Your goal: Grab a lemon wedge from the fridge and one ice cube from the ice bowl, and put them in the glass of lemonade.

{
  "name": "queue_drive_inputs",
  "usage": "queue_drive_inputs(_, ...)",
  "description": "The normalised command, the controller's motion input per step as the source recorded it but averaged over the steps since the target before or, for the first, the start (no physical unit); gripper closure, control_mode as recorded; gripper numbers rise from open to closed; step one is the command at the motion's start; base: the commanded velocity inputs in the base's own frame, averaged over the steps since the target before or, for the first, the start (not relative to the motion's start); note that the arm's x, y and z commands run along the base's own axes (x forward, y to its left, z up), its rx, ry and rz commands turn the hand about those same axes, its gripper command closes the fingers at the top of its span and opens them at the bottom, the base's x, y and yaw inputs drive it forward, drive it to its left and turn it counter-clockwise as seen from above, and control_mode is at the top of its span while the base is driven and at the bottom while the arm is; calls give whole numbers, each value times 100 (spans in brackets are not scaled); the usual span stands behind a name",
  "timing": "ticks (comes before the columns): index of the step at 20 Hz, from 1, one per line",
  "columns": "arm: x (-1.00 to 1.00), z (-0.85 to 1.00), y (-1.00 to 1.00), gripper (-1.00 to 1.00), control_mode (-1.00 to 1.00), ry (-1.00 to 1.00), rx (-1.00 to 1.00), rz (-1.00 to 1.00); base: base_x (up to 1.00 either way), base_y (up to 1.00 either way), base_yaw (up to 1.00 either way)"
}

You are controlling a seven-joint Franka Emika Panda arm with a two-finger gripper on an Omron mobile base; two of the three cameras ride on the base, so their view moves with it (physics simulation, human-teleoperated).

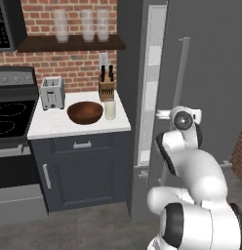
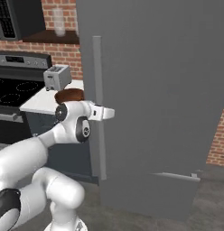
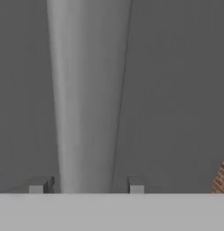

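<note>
in the left base view, your claw (image 1: 163, 114) sat at the fridge (image 1: 211, 73), right against its long pale bar handle (image 1: 177, 93), with the door swung partly out so that its pale edge stood just to the claw's left. well off to the claw's left, on the white counter (image 1: 54, 128), you had the ice bowl (image 1: 85, 112) and, just beside it on the claw's side, the glass of lemonade (image 1: 110, 110). behind those stood a knife block (image 1: 107, 87) and, farther left, a toaster (image 1: 52, 92). three tall frosted glasses (image 1: 82, 24) stood on a shelf high above and to the left of the claw.

in the right base view, your claw (image 2: 110, 113) reached onto the bar handle (image 2: 99, 90) about midway up its length, the grey door spreading away beyond it. behind the claw, partly hidden by the wrist, a sliver of the ice bowl (image 2: 68, 94) showed, with the toaster (image 2: 57, 76) farther back.

in the hand view, your two finger tips (image 3: 41, 186) stood one on each side of the handle (image 3: 86, 99), which ran straight up between them (a narrow gap showed on either side). so the claw was parted around the bar, not clamped on it. the lemon wedge and ice cube could not be made out anywhere.
</note>
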Motion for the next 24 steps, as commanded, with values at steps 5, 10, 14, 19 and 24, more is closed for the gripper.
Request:
queue_drive_inputs(5, -100, 87, -62, -100, -100, -10, 8, -27, 0, 0, 0)
queue_drive_inputs(10, -100, 100, -44, -100, -100, -10, 11, -24, 0, 0, 0)
queue_drive_inputs(14, -99, 100, 8, -100, -100, -3, 3, -20, 0, 0, 0)
queue_drive_inputs(19, -68, 100, 79, -100, -100, 0, 12, -13, 0, 0, 0)
queue_drive_inputs(24, -27, 79, 100, -100, -100, 0, 9, -9, 0, 0, 0)
